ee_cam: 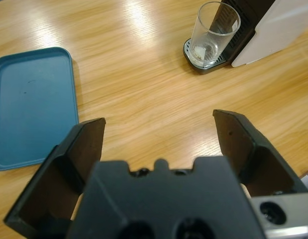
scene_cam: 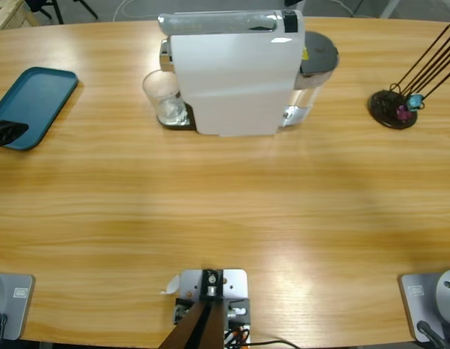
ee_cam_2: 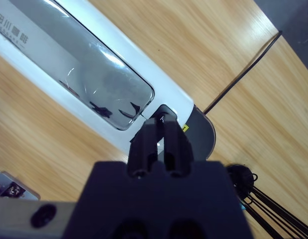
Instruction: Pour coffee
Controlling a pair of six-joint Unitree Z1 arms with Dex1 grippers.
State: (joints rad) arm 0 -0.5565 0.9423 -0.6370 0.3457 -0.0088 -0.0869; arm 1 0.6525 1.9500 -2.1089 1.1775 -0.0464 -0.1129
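From above, the glass (scene_cam: pixel 165 97) stood on the drip tray at the white coffee machine (scene_cam: pixel 232 73), no coffee visible in it. In the left wrist view, the left tool (ee_cam: pixel 161 132) gaped wide and empty, the glass ahead to its right, the blue tray (ee_cam: pixel 32 104) left. In the right wrist view, the right tool (ee_cam_2: pixel 162 130) was closed, empty, over the machine's top.

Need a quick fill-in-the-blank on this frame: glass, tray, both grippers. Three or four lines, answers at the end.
1. The clear glass stands on the drip tray of the white ____ machine.
2. The left gripper has its jaws ____.
3. The teal tray holds ____.
4. The right gripper, jaws ____, hangs over the machine's top.

Missing words: coffee; open; nothing; shut
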